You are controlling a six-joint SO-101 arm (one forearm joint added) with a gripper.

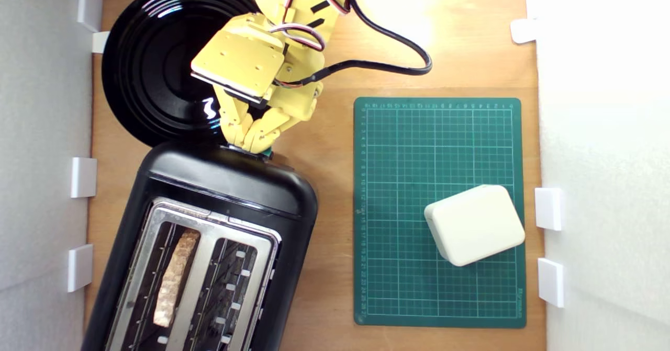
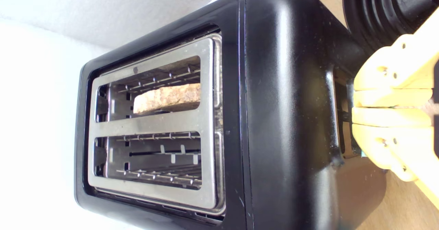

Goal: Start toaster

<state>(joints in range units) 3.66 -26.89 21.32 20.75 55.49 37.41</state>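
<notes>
A: In the exterior view, where is the toaster (image 1: 209, 246)?

B: On the wooden bench (image 1: 335, 131), at the exterior view's lower left, tilted. A slice of toast (image 1: 175, 278) sits in the slot nearer that view's left; the other slot shows only wire guides.

A: And the arm?

B: The yellow gripper (image 1: 256, 144) points at the toaster's end wall, fingers (image 1: 238, 128) drawn together at a bit of teal lever knob (image 1: 267, 155). The black plate (image 1: 152, 63) lies just behind, partly under the arm. Well apart, at the right, a green cutting mat (image 1: 439, 210) carries a cream box (image 1: 473, 224).

A: What does the wrist view add?

B: The fingers (image 2: 391, 96) pressed nearly closed against the toaster (image 2: 284, 120) at its lever slot; whether they actually pinch the knob, I cannot tell. The toast (image 2: 168, 98) is clearly visible in its slot.
</notes>
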